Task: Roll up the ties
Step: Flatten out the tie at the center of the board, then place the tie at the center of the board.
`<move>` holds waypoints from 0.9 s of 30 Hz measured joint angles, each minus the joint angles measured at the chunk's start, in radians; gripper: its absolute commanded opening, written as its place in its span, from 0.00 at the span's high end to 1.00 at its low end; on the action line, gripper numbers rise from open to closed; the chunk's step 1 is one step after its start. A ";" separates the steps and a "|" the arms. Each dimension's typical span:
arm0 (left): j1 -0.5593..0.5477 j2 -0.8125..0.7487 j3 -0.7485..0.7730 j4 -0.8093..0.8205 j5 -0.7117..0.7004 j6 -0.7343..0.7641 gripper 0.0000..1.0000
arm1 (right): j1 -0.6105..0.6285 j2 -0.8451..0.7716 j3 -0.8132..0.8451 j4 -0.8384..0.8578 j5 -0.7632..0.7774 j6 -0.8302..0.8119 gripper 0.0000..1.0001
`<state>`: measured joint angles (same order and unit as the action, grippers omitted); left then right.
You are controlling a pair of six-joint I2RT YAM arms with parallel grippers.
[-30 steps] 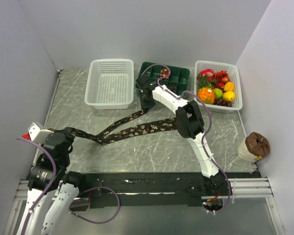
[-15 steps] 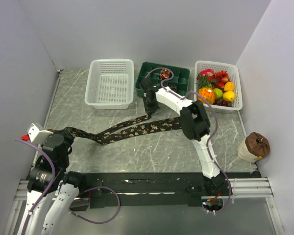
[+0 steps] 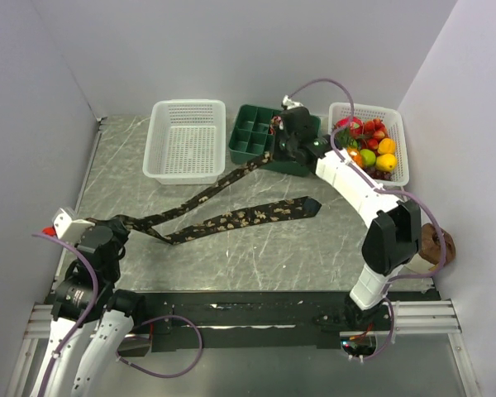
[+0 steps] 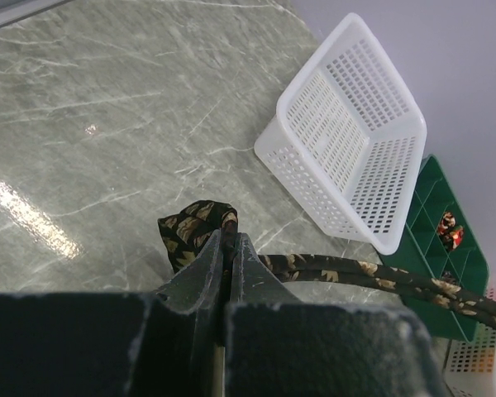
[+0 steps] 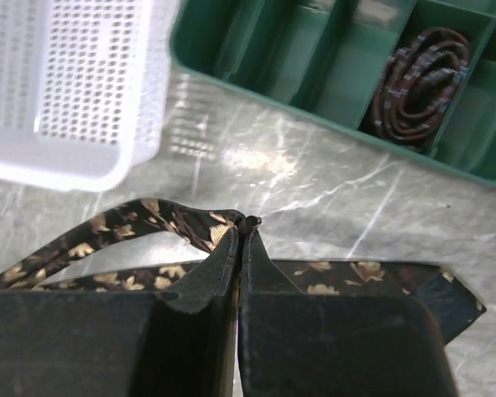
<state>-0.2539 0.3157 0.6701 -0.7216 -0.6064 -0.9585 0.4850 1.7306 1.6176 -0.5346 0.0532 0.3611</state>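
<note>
Mostly dark-brown tie (image 3: 248,217), tan leaf print, unrolled.

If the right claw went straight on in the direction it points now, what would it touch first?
Most likely the bare table just ahead of its tips, before the green tray. The right claw is shut on the patterned tie. Depth is unclear: a flatter line could reach the tray's near wall.
</note>
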 measured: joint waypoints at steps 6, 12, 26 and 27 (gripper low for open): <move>0.000 -0.011 -0.019 0.008 -0.005 -0.027 0.99 | -0.093 -0.034 -0.262 0.039 0.008 0.021 1.00; 0.000 -0.012 -0.064 0.032 -0.012 -0.036 0.97 | -0.226 -0.042 -0.406 0.029 0.004 0.035 1.00; 0.000 0.035 -0.088 0.020 -0.069 -0.109 0.17 | -0.267 0.014 -0.429 0.087 -0.047 0.035 1.00; 0.000 0.034 -0.088 0.006 -0.078 -0.121 0.11 | -0.267 0.022 -0.435 0.088 -0.047 0.035 1.00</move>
<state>-0.2535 0.3492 0.5819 -0.7151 -0.6842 -1.0794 0.2180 1.7527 1.1824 -0.4465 0.0059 0.3958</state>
